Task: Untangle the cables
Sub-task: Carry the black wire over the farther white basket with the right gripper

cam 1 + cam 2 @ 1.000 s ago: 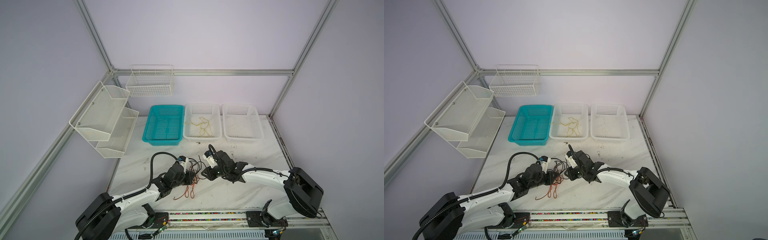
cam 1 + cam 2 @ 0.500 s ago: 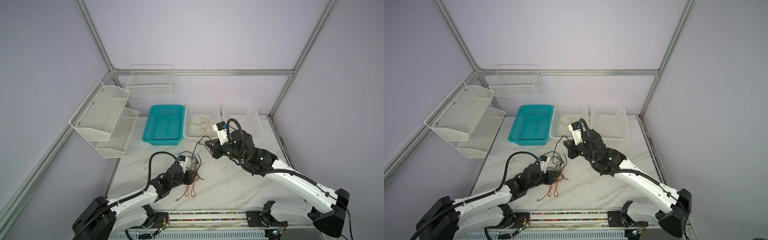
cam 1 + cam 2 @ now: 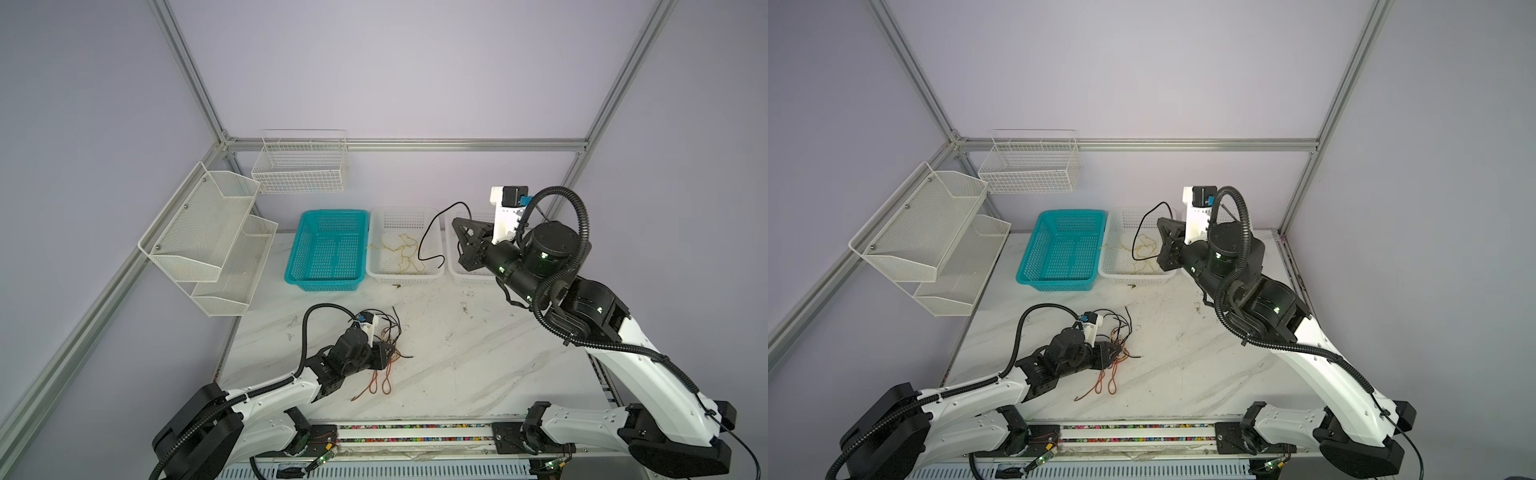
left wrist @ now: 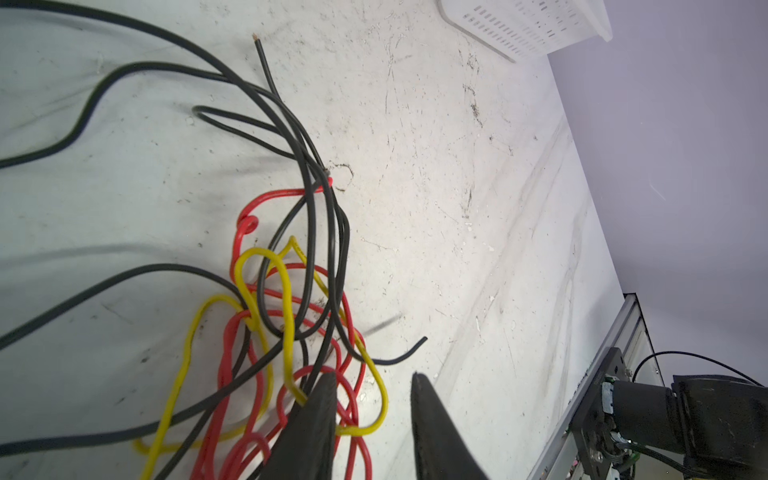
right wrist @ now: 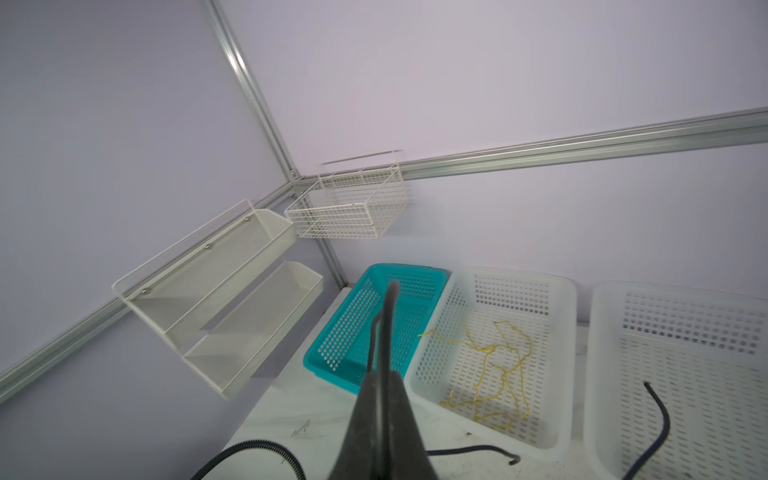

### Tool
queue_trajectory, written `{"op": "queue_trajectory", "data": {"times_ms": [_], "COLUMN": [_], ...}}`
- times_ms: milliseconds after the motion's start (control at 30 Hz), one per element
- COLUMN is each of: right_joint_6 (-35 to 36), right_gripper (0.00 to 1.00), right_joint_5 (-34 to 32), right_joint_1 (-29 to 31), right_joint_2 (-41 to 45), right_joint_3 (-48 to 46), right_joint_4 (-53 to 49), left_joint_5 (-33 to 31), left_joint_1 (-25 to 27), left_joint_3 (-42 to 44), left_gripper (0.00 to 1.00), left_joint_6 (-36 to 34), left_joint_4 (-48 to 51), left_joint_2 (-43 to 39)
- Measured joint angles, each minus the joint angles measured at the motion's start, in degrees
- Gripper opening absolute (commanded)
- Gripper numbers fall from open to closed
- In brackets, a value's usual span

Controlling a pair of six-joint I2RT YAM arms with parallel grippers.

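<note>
Black cable (image 5: 388, 320) in right pincer (image 5: 380, 380)

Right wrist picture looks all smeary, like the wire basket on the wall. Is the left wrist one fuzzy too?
Right wrist view: the wire basket and wall shelf look smeared, probably from motion, and the right gripper near the lens is soft. Left wrist view: no, the cables are sharp, throwing soft shadows on the table. Both top views: evenly lit and crisp.

Both top views share the whole white marble tabletop (image 3: 478, 374) from high above; wrist cameras look close, forward.
</note>
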State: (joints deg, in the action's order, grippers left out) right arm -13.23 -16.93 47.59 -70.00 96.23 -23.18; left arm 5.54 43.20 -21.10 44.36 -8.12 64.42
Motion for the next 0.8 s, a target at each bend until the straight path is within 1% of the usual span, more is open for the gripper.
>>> {"op": "queue_trajectory", "data": {"times_ms": [67,200,333,500,600,667,800], "right_joint_6": [-0.4,-3.8,-7.4,-9.9,-10.6,-11.0,-11.6], "right_gripper": [0.0,0.0,0.0,0.0,0.0,0.0,0.0], "right_joint_5": [-2.3,-3.5,-4.9,-5.2,-5.3,-4.7,-2.4], "right_joint_1": [-4.1,-16.5,-23.8,-30.0,-32.6,-33.4,-33.6], "right_joint_2": [-2.2,-6.9,-11.0,-18.2,-23.1,-26.3,-31.5], "right_joint_3": [1.1,0.2,-2.5,-3.3,-3.3,-3.3,-3.5], "right_joint_4": [0.2,1.5,4.0,8.3,10.1,11.1,12.4], "left_joint_5": [0.0,0.1,0.2,0.2,0.0,-0.3,-0.9], "left_joint_1": [0.0,0.0,0.0,0.0,0.0,0.0,0.0], "left_joint_3": [0.0,0.0,0.0,0.0,0.0,0.0,0.0], "left_gripper": [0.33,0.34,0.37,0.42,0.46,0.48,0.49], "left_joint_6": [0.0,0.0,0.0,0.0,0.0,-0.1,0.0], "left_joint_4": [0.0,0.0,0.5,2.6,4.0,4.8,6.8], "left_joint_2": [0.0,-0.2,-1.2,-4.7,-7.5,-9.0,-11.3]}}
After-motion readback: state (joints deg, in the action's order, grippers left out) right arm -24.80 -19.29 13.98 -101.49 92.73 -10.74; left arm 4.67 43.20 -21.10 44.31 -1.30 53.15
